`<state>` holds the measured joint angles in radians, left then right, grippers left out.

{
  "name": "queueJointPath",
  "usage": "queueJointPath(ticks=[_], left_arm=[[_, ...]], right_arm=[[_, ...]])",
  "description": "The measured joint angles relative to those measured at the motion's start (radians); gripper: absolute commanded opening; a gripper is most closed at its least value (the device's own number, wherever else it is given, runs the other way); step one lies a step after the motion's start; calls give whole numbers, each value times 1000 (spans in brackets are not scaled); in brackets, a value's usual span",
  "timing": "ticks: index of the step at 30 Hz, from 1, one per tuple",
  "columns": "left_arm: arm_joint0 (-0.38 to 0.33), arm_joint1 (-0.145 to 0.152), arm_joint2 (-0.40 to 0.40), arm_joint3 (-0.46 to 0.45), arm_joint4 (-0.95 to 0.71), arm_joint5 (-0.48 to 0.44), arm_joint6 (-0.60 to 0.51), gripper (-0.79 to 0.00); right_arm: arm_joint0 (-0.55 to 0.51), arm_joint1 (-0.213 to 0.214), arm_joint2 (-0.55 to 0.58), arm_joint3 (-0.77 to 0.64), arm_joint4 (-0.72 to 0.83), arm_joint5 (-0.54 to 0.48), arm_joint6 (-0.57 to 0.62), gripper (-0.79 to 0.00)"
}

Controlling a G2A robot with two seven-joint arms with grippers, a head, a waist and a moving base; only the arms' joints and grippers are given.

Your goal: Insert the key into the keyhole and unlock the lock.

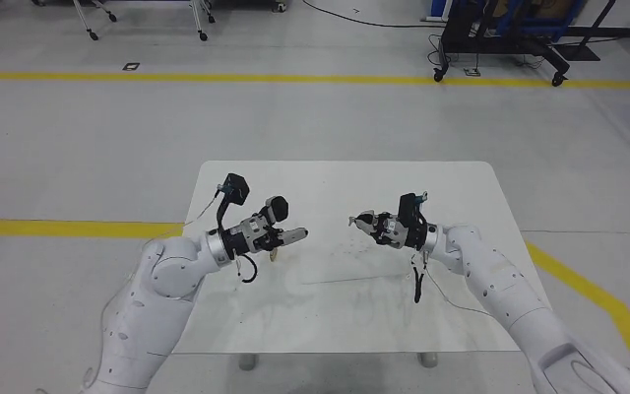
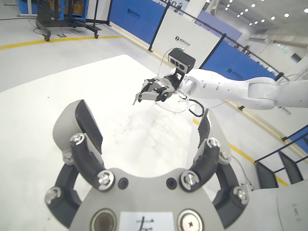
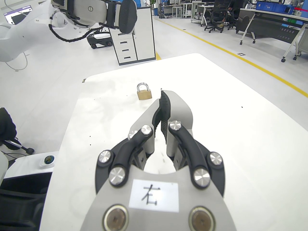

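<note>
While the key (image 2: pixel 135 100) sits pinched between the closed fingers of the right gripper (image 2: pixel 140 94), we see its blade poking out past the fingertips. It is held in the air over the middle of the white table (image 1: pixel 443 187). We find the padlock (image 3: pixel 144 92) resting on the tabletop, brass body and silver shackle, with the shackle seated in the body. It lies ahead of the right gripper and well apart from the key, toward the left arm's side of the table. From above we place it just beside the left gripper (image 1: pixel 288 222), which hangs over that part of the table. Its fingers (image 2: pixel 86 118) are spread wide, with nothing between the ribbed black pads. The two grippers face each other across the gap.
</note>
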<state>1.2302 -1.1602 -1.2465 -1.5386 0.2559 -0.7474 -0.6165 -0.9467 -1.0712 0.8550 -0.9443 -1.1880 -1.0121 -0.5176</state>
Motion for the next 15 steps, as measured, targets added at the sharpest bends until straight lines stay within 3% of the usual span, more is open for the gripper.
queueJointPath(ticks=[5,11,15], left_arm=[[-87,-8,71,167,-238,-91,-91,0],[-165,-13,140,251,-393,-107,-220,0],[-203,-18,176,278,-393,-115,-257,0]], right_arm=[[-49,-6,-8,-38,153,3,50,-785],[-73,25,-94,-134,525,0,225,-785],[-67,59,-125,-192,768,0,389,-785]])
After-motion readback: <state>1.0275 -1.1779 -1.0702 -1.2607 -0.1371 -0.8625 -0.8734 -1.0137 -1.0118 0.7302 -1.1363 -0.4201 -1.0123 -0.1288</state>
